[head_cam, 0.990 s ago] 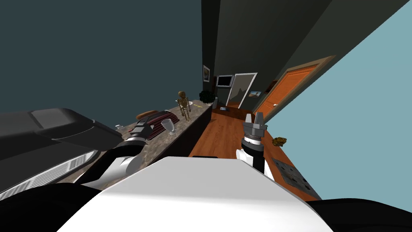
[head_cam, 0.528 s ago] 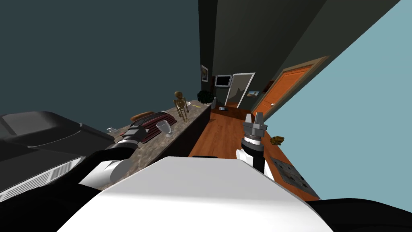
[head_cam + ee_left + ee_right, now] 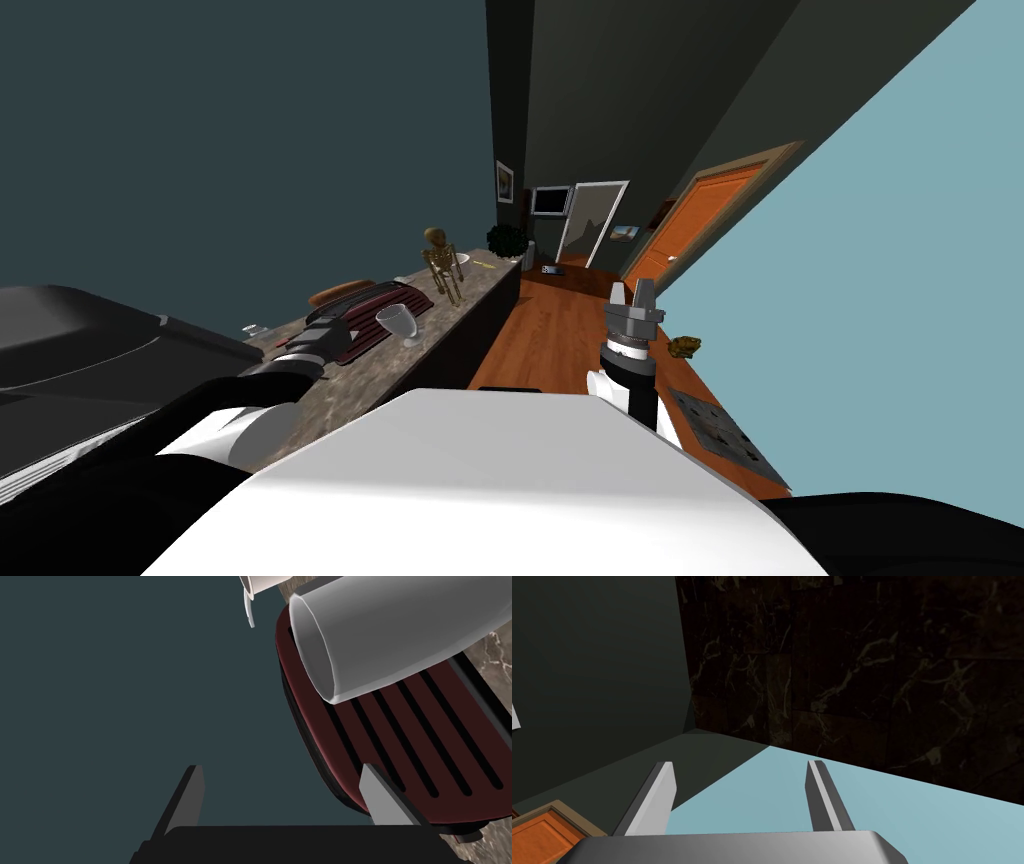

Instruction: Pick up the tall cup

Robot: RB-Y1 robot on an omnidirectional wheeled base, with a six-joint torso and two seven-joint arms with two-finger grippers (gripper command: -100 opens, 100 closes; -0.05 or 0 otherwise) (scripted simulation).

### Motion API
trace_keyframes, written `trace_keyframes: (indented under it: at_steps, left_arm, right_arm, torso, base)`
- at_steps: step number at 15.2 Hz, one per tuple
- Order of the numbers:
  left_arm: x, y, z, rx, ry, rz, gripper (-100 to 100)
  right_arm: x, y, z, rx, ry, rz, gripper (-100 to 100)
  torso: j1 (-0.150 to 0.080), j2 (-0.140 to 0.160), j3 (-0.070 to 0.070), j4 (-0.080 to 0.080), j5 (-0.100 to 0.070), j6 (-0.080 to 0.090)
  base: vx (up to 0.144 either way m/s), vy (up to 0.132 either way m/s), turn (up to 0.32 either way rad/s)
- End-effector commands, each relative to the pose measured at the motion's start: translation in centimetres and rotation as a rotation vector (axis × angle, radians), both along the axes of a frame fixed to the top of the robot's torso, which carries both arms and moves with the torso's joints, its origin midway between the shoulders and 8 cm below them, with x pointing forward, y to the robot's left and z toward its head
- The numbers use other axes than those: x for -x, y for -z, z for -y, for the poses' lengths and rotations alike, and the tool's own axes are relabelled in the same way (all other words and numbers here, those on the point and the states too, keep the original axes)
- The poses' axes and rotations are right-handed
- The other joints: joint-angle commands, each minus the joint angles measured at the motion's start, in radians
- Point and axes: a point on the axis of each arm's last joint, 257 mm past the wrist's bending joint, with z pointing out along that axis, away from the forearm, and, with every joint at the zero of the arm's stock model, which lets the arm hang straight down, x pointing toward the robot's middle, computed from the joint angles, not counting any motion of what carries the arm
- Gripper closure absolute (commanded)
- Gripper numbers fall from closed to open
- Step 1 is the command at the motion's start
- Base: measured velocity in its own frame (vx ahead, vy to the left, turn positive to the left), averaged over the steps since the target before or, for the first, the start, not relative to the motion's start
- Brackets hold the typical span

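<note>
The tall cup point(image 3: 397, 322) is a clear, stemmed glass standing upright on the brown stone counter point(image 3: 350, 385). My left gripper point(image 3: 340, 328) hovers just short of it over the counter, open and holding nothing. In the left wrist view the tall cup point(image 3: 400, 631) looms large beyond the open left gripper point(image 3: 285, 791), off to the side of one fingertip and not between the fingers. Behind it lies a dark red slatted rack point(image 3: 425, 741). My right gripper point(image 3: 632, 297) is raised over the floor, and the right gripper point(image 3: 742, 796) stands open and empty.
A dark red rack point(image 3: 375, 308) lies right behind the cup. Further along the counter stand a small skeleton figure point(image 3: 440, 262) and a plant point(image 3: 507, 240). A large dark appliance point(image 3: 80, 350) sits to the left. On the wood floor are a toad figure point(image 3: 686, 347) and a mat point(image 3: 725, 430).
The whole head view has slid left, so I have moved. My left arm has drawn back slightly from the cup. The right arm holds its pose.
</note>
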Motion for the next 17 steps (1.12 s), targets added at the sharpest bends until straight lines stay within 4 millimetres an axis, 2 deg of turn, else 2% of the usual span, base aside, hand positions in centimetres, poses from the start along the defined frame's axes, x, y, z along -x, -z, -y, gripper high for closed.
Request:
trace_keyframes:
  at_steps: [1,2,3,5,6,9,10,13,14,17]
  left_arm:
    - [0.5,0.8,-0.5,0.017,-0.012,-0.042,-100]
    - [0.5,0.8,-0.5,0.018,-0.013,-0.043,-100]
    - [1.6,0.8,-1.6,0.028,-0.031,-0.073,-100]
    - [1.9,1.7,-1.7,0.044,-0.038,-0.107,-100]
    - [2.9,1.4,-2.6,0.049,-0.053,-0.126,-100]
    - [3.4,2.5,-2.7,0.072,-0.063,-0.170,-100]
    - [4.5,2.1,-3.5,0.079,-0.078,-0.188,-100]
    - [5.0,3.3,-3.5,0.102,-0.086,-0.234,-100]
    - [6.1,3.0,-4.2,0.112,-0.101,-0.254,-100]
    - [6.7,4.0,-4.1,0.133,-0.108,-0.296,-100]
  right_arm:
    - [0.0,0.0,0.0,0.000,0.000,0.000,0]
    - [0.0,0.0,0.0,0.000,0.000,0.000,0]
    - [0.0,0.0,0.0,0.000,0.000,0.000,0]
    - [0.0,0.0,0.0,0.000,0.000,0.000,0]
    - [0.0,0.0,0.0,0.000,0.000,0.000,0]
    - [0.0,0.0,0.0,0.000,0.000,0.000,0]
    - [0.0,0.0,0.0,0.000,0.000,0.000,0]
    - [0.0,0.0,0.0,0.000,0.000,0.000,0]
    - [0.0,0.0,0.0,0.000,0.000,0.000,0]
    - [0.0,0.0,0.0,0.000,0.000,0.000,0]
  torso:
    - [0.000,0.000,0.000,0.000,0.000,0.000]
    - [0.000,0.000,0.000,0.000,0.000,0.000]
    - [0.000,0.001,0.000,0.000,0.000,0.000]
    - [0.000,0.000,0.000,0.000,0.000,0.000]
    - [0.000,0.000,0.000,0.000,0.000,0.000]
    - [0.000,-0.001,-0.001,0.000,0.000,0.000]
    - [0.001,0.000,0.000,0.000,0.000,0.000]
    - [0.001,0.000,0.000,0.000,0.000,0.000]
    - [0.001,0.001,0.000,0.000,0.000,0.000]
    - [0.001,0.000,0.000,0.000,0.000,0.000]
  base:
    - [0.047,-0.019,-0.030]
    - [0.028,-0.014,0.003]
    - [0.043,-0.021,-0.056]
    - [0.056,-0.018,-0.059]
    - [0.067,-0.027,-0.078]
    - [0.059,-0.012,-0.033]
    - [0.051,-0.004,-0.074]
    - [0.050,-0.008,-0.038]
    - [0.049,-0.014,-0.058]
    - [0.054,-0.010,-0.042]
